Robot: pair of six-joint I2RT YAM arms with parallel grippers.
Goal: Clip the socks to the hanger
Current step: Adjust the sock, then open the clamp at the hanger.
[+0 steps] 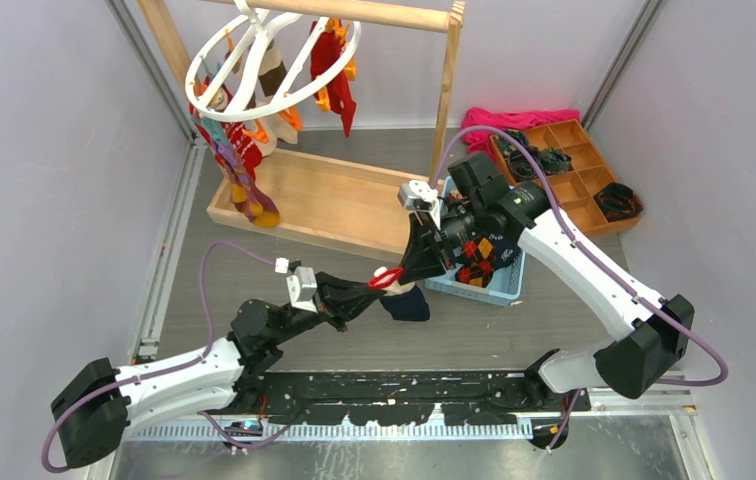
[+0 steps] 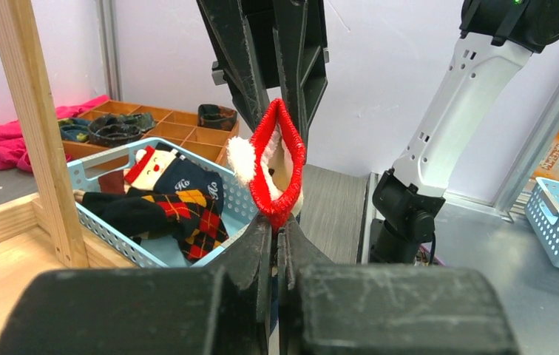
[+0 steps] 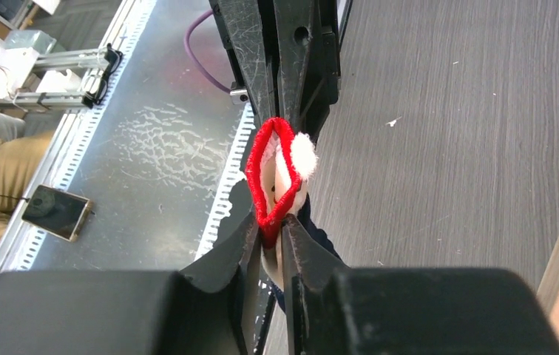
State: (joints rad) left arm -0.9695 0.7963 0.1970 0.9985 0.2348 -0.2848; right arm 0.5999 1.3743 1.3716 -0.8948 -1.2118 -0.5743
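- Mid-air stretch now: sock hangs between the two arms, above the bench, just beside the blue basket.
- Left arm: jaws clamped tight on one end of the red cuff, no gap showing.
- Right arm: jaws pinched on the opposite end, so the cuff is pulled into a narrow loop.
- Step, I'd say: sock picked & presented, not yet clipped.
- Hanger is on the wooden rack, far left, well apart from the sock.
- Next move prob needs the left jaws letting go, the right keeping hold of the cuff, then feeding its edge into an orange clip.
- Which clips are free? Can't tell from here.
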